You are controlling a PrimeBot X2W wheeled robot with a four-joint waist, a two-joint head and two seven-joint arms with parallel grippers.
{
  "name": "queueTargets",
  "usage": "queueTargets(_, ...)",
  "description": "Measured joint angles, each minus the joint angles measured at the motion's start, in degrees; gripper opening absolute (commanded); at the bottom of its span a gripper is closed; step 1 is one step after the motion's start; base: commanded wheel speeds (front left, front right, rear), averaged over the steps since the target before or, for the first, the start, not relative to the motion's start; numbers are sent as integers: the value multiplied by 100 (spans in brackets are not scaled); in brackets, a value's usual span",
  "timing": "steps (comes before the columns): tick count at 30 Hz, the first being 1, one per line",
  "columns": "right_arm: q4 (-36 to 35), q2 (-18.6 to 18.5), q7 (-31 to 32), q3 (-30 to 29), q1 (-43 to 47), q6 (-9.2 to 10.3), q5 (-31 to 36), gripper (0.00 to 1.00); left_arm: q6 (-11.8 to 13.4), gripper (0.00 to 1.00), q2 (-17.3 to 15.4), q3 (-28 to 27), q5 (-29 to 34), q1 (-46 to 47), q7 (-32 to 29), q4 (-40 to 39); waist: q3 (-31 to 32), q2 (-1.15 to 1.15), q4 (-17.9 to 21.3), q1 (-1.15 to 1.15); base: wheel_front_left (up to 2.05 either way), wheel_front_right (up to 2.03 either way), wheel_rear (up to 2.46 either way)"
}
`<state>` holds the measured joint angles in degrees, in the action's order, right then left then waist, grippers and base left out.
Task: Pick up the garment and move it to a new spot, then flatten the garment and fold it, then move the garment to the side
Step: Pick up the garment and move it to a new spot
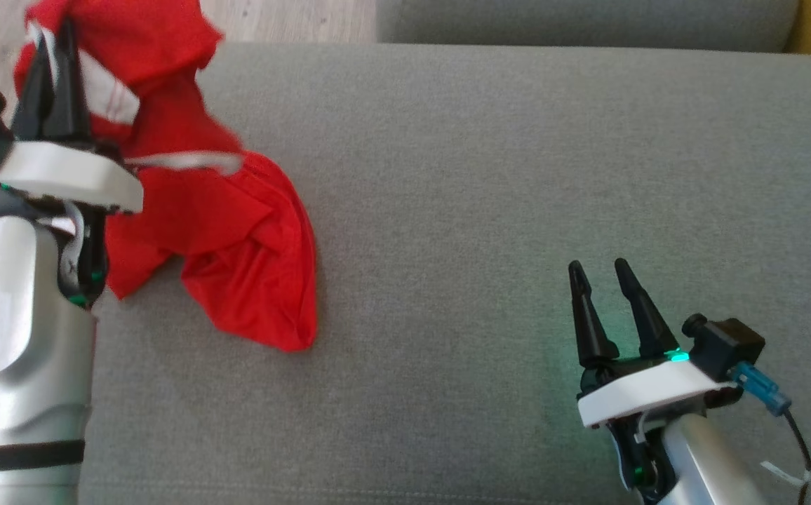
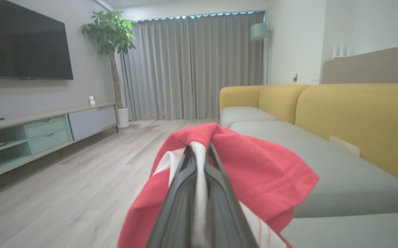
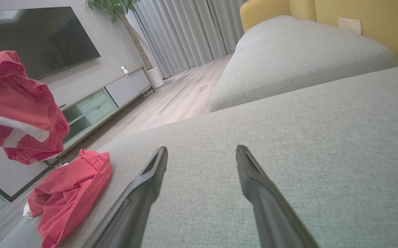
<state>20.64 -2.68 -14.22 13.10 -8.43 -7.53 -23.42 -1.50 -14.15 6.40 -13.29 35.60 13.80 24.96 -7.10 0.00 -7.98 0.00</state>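
Left gripper (image 1: 56,35): located at the upper left of the head view, raised beside the left end of the grey sofa seat (image 1: 518,175). Its two dark fingers (image 2: 181,186) are closed together on a fold of the garment (image 1: 167,35). In the left wrist view they pinch a strip of white fabric between them, with red cloth draped over the tips and down both sides. A white panel with thin red stripes shows at the lower edge of that view. The garment hangs from this grip. In the right wrist view it is suspended in the air at the left, with a white band across its red bulk. Below it, a smaller red garment (image 1: 237,259) with a narrow white trim band lies crumpled on the seat near the left end, apart from the held one. Right gripper (image 1: 598,266): located at the lower right of the head view, low over the seat. Its fingers are spread apart with nothing between them, and it is well apart from both garments.
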Motion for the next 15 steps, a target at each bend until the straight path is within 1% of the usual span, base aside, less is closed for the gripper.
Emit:
queueTargets(5, -1, 1, 0, 49, 102, 0, -89, 100, -7, 0, 70, 70, 2, -32, 31, -648, 141, 0, 111, 0, 0, 0, 0)
queueTargets(8, -3, 1, 0, 57, 142, 0, -94, 100, -11, 0, 145, 202, 0, -136, -109, -918, 198, 0, 225, 0, 0, 0, 0)
queueTargets(15, -52, 1, 0, 76, 142, 0, -145, 100, -46, 0, 441, 491, -153, -483, -369, -1239, 260, 0, 646, 0, 0, 0, 0)
